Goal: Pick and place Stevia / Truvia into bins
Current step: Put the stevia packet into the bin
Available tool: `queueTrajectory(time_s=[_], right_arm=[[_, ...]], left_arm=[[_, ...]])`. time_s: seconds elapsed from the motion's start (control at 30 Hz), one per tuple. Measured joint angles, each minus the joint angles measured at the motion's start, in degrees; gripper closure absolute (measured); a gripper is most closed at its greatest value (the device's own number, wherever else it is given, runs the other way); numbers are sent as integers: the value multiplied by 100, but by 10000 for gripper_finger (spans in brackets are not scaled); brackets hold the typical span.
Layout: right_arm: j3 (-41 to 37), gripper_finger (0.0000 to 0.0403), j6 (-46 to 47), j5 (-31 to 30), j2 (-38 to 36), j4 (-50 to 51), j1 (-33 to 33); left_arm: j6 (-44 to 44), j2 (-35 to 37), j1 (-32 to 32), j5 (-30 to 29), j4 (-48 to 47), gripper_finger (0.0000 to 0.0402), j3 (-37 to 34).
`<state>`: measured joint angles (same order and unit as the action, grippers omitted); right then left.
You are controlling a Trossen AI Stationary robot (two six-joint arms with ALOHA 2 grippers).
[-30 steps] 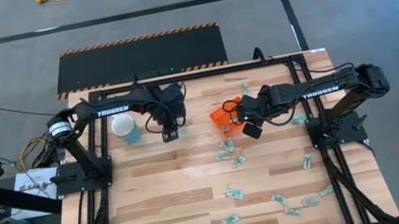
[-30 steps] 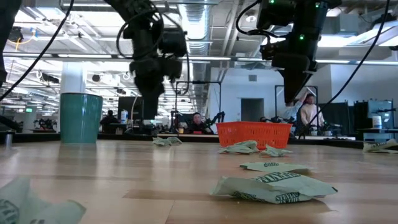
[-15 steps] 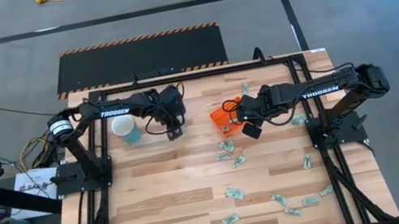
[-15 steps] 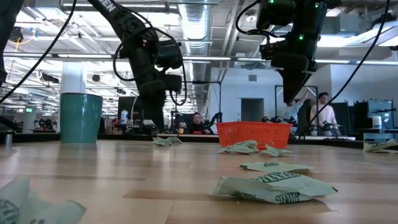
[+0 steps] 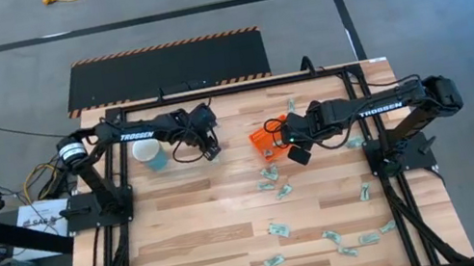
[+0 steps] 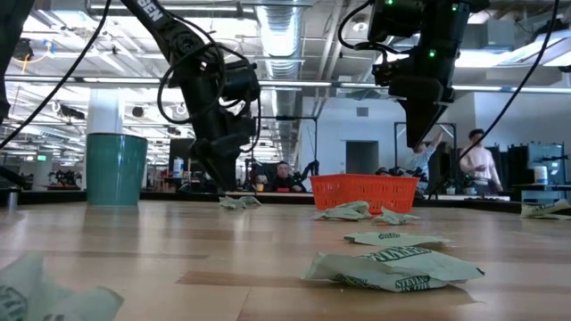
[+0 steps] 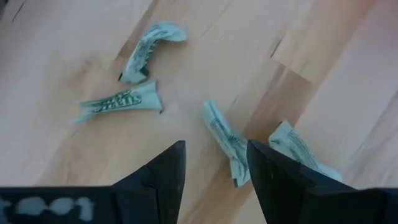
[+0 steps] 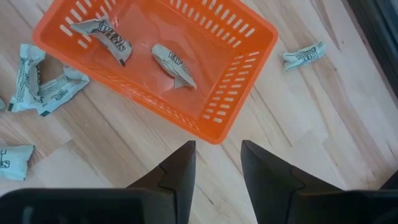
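Several pale green and white Stevia packets lie crumpled on the wooden table. My left gripper (image 5: 214,150) points down just above the table, to the right of the cup, its fingers open (image 7: 214,180). One crumpled packet (image 7: 225,140) lies just ahead of its fingertips, another (image 7: 298,146) is beside it, and two more (image 7: 118,102) are farther off. My right gripper (image 8: 217,168) hangs open and empty over the near rim of the orange bin (image 8: 214,127), well above it (image 6: 419,134). Two packets (image 8: 174,65) lie in the bin.
A white and light-blue cup (image 5: 149,152) stands left of my left gripper. More packets lie around the bin (image 5: 269,178) and toward the near right corner (image 5: 343,236). The near left of the table is bare wood. People move in the room behind.
My left gripper has sunk toward the table and slid slightly right, rolling about its wrist and tipping more steeply down. It stays open. My right gripper has kept still over the bin. No packet has moved.
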<state>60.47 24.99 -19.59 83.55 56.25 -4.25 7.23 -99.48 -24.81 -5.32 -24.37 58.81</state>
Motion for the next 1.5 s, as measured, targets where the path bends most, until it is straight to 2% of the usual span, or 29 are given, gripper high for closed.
queueTrajectory(time_s=[0.4, 0.6, 0.8, 0.93, 1.23, 1.5], right_arm=[[-2, 282, -7, 0, 0, -102, 0], [-2, 282, -11, 0, 0, -108, 0], [-2, 282, -11, 0, 0, -120, 0], [-2, 282, -11, 0, 0, -120, 0], [-2, 282, -11, 0, 0, -120, 0], [-2, 282, -11, 0, 0, -98, 0]], left_arm=[[326, -522, 106, -2, 230, 242, 2], [392, -550, 101, -77, 353, 242, 9], [-110, -553, 93, -105, 280, 247, 13], [-430, -553, 93, -64, 230, 278, 13], [-710, -560, 89, -271, 224, 389, 27], [-731, -542, 80, -370, -22, 400, 560]])
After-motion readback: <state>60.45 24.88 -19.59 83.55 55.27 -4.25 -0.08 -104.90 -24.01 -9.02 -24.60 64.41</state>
